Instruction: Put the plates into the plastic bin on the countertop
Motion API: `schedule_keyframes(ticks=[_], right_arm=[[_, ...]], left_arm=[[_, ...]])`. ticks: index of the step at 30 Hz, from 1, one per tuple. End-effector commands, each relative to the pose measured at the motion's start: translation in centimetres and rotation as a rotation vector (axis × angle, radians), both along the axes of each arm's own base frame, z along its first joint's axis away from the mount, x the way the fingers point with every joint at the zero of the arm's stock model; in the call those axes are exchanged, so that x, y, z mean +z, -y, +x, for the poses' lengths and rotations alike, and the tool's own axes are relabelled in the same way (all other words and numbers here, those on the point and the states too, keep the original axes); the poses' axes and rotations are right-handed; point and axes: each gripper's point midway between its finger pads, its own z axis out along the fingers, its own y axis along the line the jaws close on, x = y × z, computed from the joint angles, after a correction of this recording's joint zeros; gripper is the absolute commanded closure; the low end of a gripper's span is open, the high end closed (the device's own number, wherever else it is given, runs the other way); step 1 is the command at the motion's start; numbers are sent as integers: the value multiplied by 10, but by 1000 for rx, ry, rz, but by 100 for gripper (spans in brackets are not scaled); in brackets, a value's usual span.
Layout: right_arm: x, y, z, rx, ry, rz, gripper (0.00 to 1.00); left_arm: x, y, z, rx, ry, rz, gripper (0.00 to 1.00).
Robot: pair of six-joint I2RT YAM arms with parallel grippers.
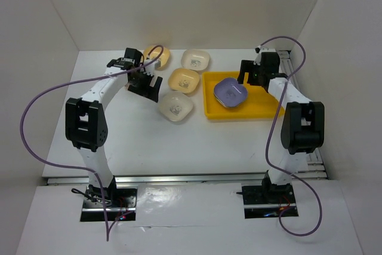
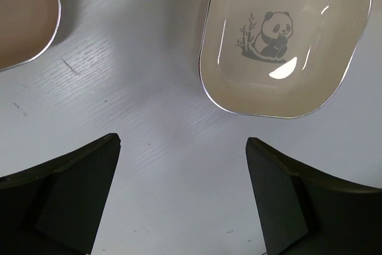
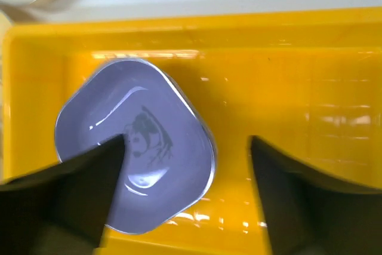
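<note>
The yellow plastic bin [image 1: 262, 107] stands at the right of the white countertop [image 1: 179, 141]. One lavender plate [image 1: 230, 92] lies in it, turned cornerwise. My right gripper [image 1: 250, 77] hovers open over the bin. In the right wrist view [image 3: 186, 140] the left finger is over the lavender plate [image 3: 134, 153] and the right finger over the bare bin floor [image 3: 286, 88]. My left gripper [image 1: 149, 86] is open and empty above the countertop [image 2: 182, 141], just short of a cream panda plate [image 2: 283, 40].
Two cream plates [image 1: 176, 106] [image 1: 195, 60] and two yellow-orange plates [image 1: 184, 80] [image 1: 158, 58] lie left of the bin; the far left one is partly hidden by my left arm. Another plate's edge [image 2: 24, 16] shows in the left wrist view. White walls enclose the counter.
</note>
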Motion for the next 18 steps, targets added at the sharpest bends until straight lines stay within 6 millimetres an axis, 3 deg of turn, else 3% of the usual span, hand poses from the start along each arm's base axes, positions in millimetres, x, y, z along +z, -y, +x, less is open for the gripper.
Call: schedule_keyframes(ticks=[1, 3, 5, 10, 12, 17, 18], right_arm=[[54, -14, 29, 24, 165, 12, 0], [62, -18, 30, 29, 183, 8, 0], [84, -17, 31, 15, 222, 11, 0], [106, -36, 22, 66, 252, 14, 0], [103, -47, 11, 102, 246, 13, 0], [81, -51, -5, 118, 193, 4, 0], [86, -51, -6, 118, 205, 4, 0]], left_arm=[[-6, -2, 6, 15, 17, 10, 0], [-16, -4, 4, 19, 0, 22, 0], [-19, -4, 7, 19, 2, 22, 0], [-40, 5, 8, 17, -56, -18, 0], [-48, 9, 10, 19, -79, -31, 0], [-66, 20, 19, 6, -122, -77, 0], [-68, 20, 21, 6, -124, -77, 0]])
